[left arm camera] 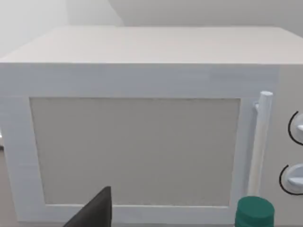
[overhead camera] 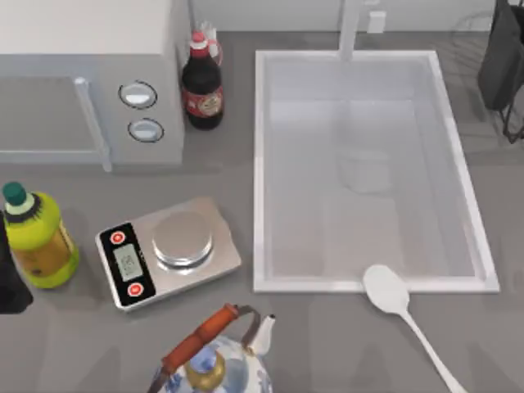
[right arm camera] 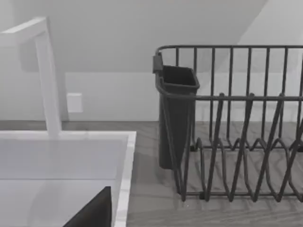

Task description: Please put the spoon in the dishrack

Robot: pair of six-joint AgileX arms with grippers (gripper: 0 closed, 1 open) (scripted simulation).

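The white spoon (overhead camera: 393, 296) lies flat on the grey counter, its oval bowl against the sink's front rim and its thin handle running toward the near right corner. The dark-grey wire dishrack (overhead camera: 503, 57) stands at the far right, cut by the top view's edge. In the right wrist view the dishrack (right arm camera: 236, 142) is empty, with a dark cup hung on its end. A dark part of my right gripper (right arm camera: 94, 213) juts in at the bottom of that view. My left gripper (left arm camera: 94, 213) sits parked facing the microwave, and its arm (overhead camera: 10, 278) shows at the left edge.
The white sink basin (overhead camera: 260, 164) fills the middle, with a faucet (overhead camera: 352, 29) behind it. A microwave (overhead camera: 82, 74) and a dark bottle (overhead camera: 202, 86) stand at the far left. A scale (overhead camera: 168, 250), a yellow bottle (overhead camera: 37, 237) and a kettle (overhead camera: 217, 360) crowd the near left.
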